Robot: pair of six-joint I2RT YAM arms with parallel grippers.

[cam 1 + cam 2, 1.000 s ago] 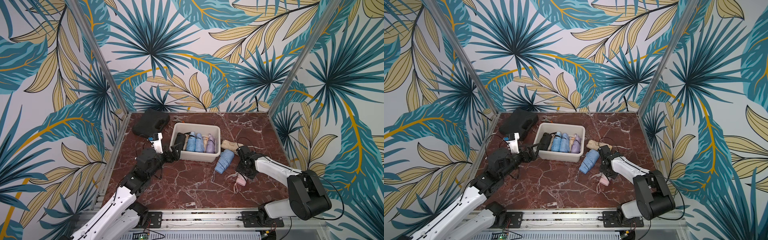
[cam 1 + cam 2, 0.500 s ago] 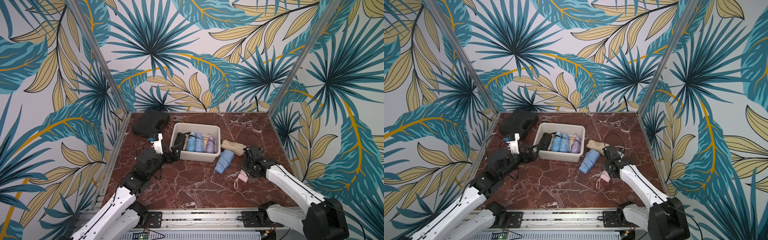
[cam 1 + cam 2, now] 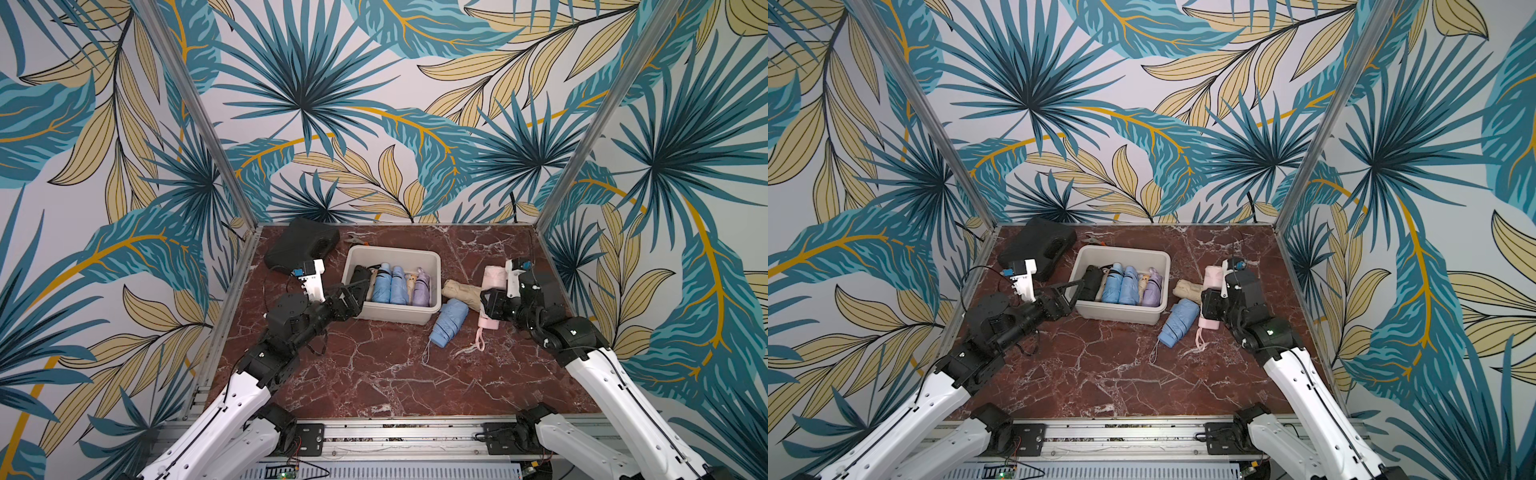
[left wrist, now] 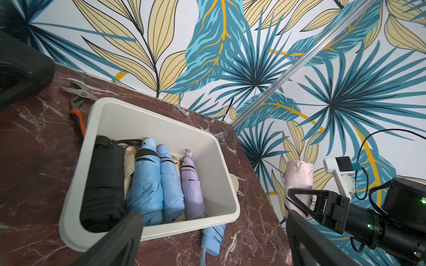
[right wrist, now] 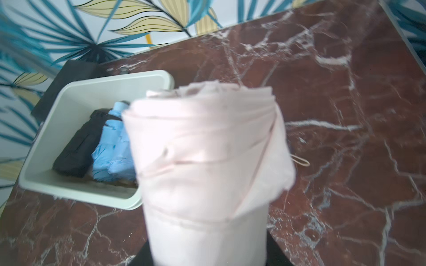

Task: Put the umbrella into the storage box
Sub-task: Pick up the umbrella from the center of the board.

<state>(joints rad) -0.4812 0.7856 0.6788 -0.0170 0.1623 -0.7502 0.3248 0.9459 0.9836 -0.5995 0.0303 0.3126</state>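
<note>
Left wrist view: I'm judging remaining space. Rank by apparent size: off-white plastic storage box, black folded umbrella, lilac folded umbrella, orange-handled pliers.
1. off-white plastic storage box
2. black folded umbrella
3. lilac folded umbrella
4. orange-handled pliers, though farther away and partly behind the box, so less sure

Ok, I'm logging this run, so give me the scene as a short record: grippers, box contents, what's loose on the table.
right gripper: shut on pink umbrella, held upright beside the box
left gripper: open, empty, at the box's near left corner
in box: black umbrella, two blue ones, purple umbrella, beige one half hidden
on table: blue umbrella, beige umbrella, between box and pink umbrella
behind box: black case, pliers
</note>
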